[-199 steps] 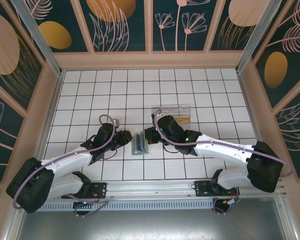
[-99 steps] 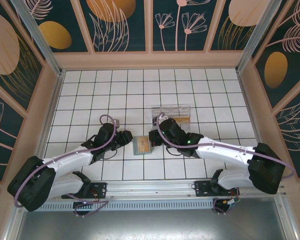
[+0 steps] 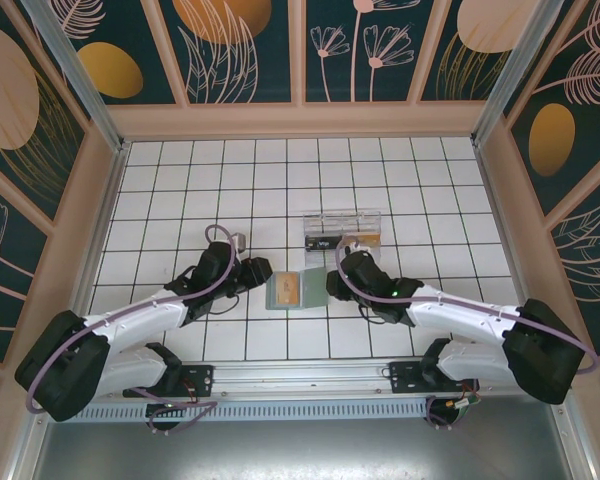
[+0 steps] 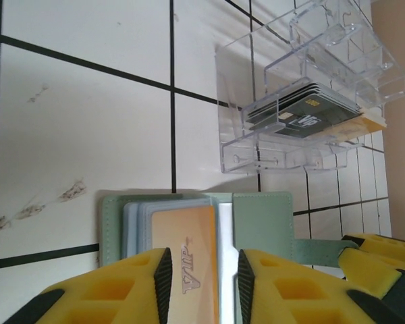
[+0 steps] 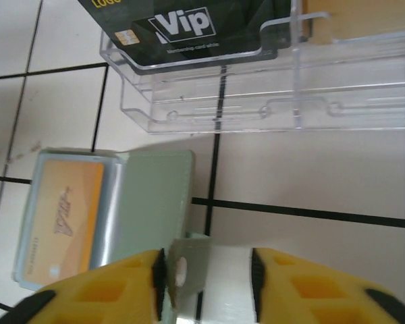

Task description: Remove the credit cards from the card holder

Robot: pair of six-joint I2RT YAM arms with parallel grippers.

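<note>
Soft grey-green bifold card holder (image 3: 310, 292) lies open and flat on the white tiled table (image 3: 180, 200). Orange credit card (image 4: 189, 250) sits face-up in its left panel, over pale sleeves. Just beyond the holder stands a clear plastic box (image 3: 342, 228) with a stack of dark cards (image 5: 182, 23) inside.

Left gripper (image 4: 202, 260) at the holder's left edge: yellow fingers part open above the orange card, pinching nothing; contact with the holder unclear.

Right gripper (image 5: 206, 263) at the holder's right edge: fingers released, the holder's green side tab (image 5: 187, 270) loose between them.
</note>
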